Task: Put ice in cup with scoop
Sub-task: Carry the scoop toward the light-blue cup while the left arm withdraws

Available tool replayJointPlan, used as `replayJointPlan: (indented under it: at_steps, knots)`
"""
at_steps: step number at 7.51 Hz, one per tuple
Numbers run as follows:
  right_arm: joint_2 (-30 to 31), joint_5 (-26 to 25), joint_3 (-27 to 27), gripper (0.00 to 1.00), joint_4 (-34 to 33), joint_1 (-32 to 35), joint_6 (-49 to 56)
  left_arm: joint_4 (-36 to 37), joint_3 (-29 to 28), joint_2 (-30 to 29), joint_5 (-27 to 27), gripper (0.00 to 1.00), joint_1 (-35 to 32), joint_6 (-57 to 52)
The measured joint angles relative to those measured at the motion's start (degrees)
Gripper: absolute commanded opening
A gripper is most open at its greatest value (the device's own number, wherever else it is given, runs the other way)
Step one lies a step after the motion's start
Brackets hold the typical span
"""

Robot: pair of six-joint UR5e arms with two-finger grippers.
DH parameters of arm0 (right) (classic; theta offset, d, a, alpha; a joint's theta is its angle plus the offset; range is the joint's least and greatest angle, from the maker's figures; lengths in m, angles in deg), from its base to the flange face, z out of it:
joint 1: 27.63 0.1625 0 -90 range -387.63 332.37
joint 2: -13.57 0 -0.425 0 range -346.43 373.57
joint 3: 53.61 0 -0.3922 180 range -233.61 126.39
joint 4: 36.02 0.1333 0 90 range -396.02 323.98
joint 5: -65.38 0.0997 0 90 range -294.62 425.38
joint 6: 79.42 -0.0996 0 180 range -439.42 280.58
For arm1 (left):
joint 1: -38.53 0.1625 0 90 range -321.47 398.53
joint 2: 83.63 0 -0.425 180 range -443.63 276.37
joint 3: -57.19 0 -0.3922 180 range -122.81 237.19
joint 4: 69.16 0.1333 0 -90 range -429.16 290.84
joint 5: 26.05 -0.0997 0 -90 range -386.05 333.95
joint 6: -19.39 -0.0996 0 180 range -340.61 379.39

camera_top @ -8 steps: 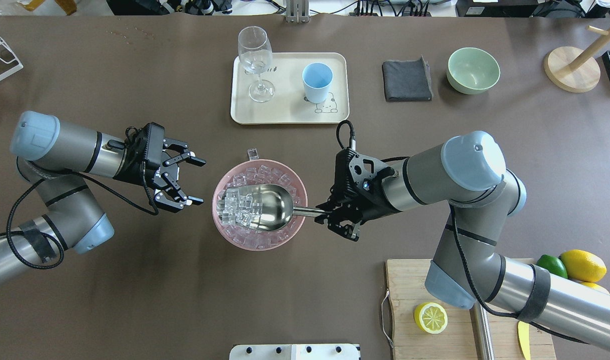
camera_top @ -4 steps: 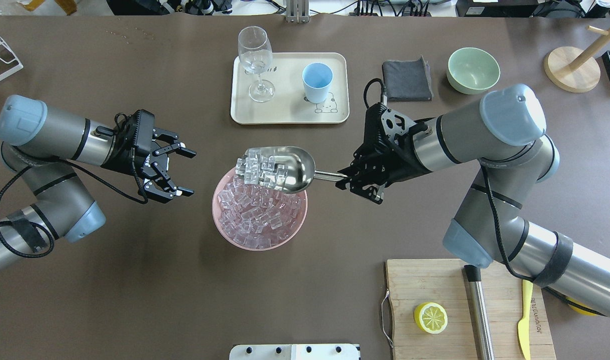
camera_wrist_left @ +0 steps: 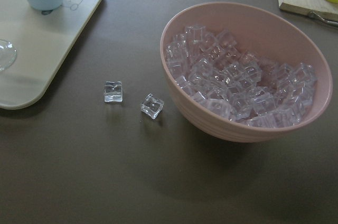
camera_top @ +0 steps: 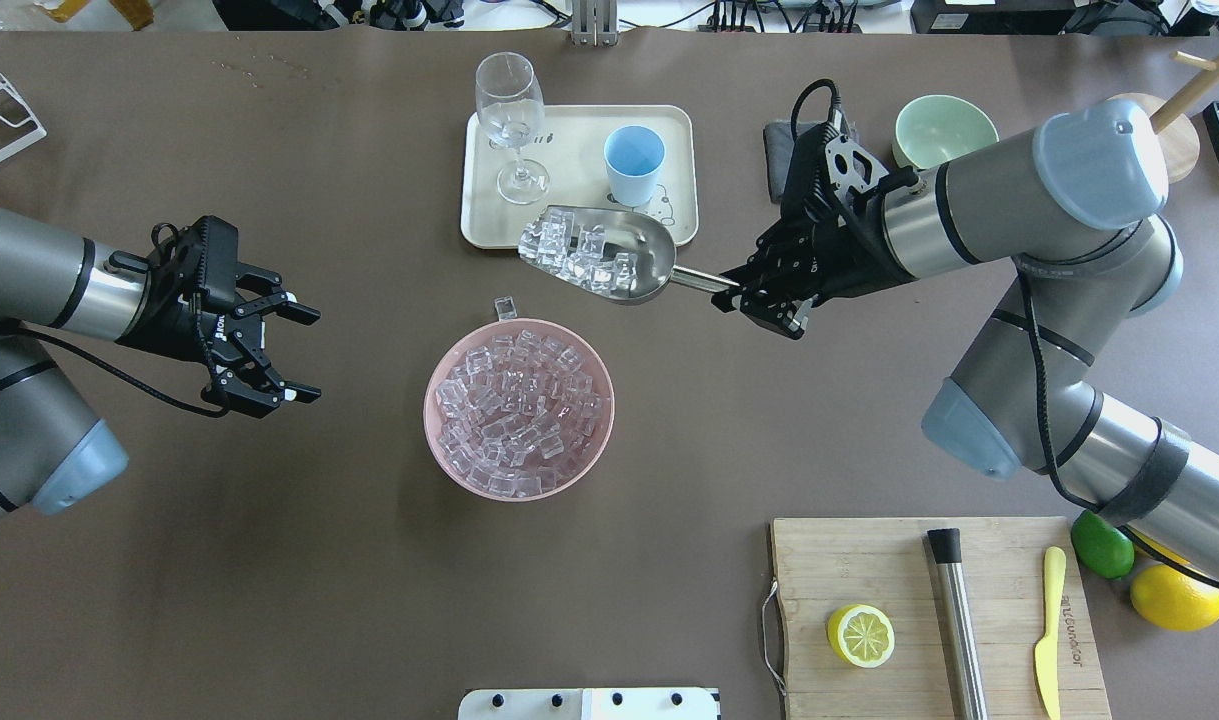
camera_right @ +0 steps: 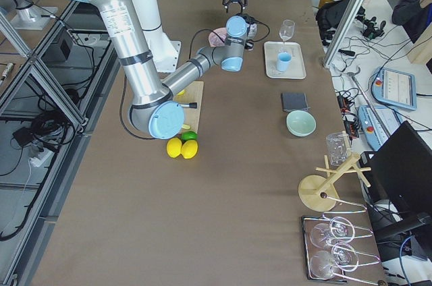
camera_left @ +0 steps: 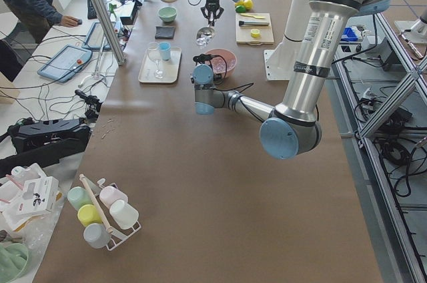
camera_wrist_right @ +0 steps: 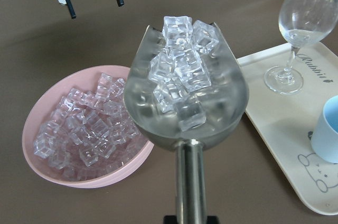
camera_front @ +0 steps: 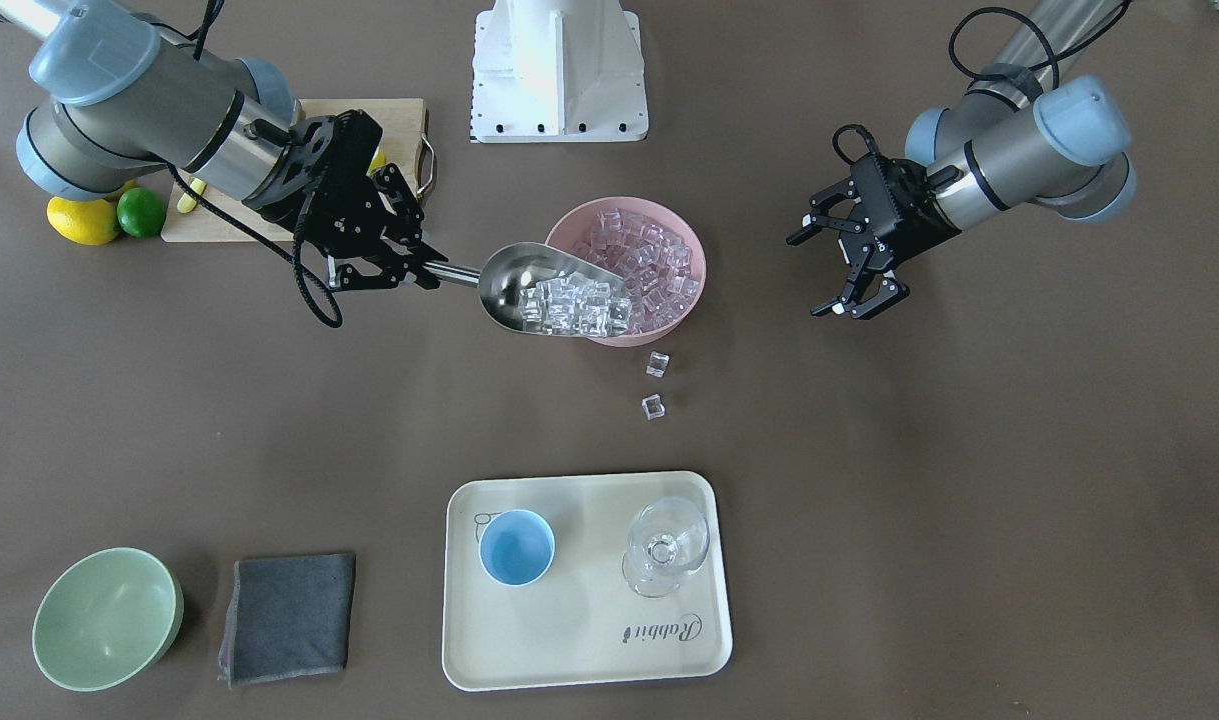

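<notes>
My right gripper [camera_top: 744, 295] is shut on the thin handle of the steel scoop [camera_top: 629, 262]. It holds the scoop level in the air between the pink bowl [camera_top: 437, 372] and the tray [camera_top: 574, 215]. The scoop is heaped with ice [camera_top: 577, 252], seen close in the right wrist view [camera_wrist_right: 179, 76]. The light-blue cup [camera_top: 634, 162] stands upright and empty on the tray, just beyond the scoop. The pink bowl holds many more cubes. Two loose cubes [camera_wrist_left: 113, 91] lie on the table by the bowl. My left gripper [camera_top: 314, 355] is open and empty, left of the bowl.
A clear wine glass [camera_top: 511, 120] stands on the tray left of the cup. A grey cloth [camera_front: 287, 615] and a pale green bowl [camera_top: 944, 135] lie to the tray's right. A cutting board [camera_top: 869, 560] with a lemon half, a steel cylinder and a yellow knife sits at the near right.
My right gripper lifted the loaded scoop out of the pink bowl and carried it toward the tray and cup. My left arm drew back to the left, still open.
</notes>
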Motion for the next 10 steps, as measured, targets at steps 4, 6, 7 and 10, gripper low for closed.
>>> replayJointPlan:
  at_steps: [4,6,7,10]
  knots:
    - [0.0,-1.3,0.2,0.00,1.6,4.6,-4.0,16.6,4.7,4.1,0.1,0.98,-4.4,-0.1]
    - [0.0,-2.4,0.7,0.00,2.4,6.5,-6.5,23.9,5.3,5.0,0.2,0.98,-7.1,-0.1]
    - [0.0,-3.5,1.7,0.00,3.8,7.1,-8.7,27.4,6.0,5.8,0.1,0.98,-8.7,-0.2]
    - [0.0,-5.1,5.7,0.00,5.9,8.8,-15.7,38.0,10.6,10.0,-0.5,0.98,-13.8,0.1]
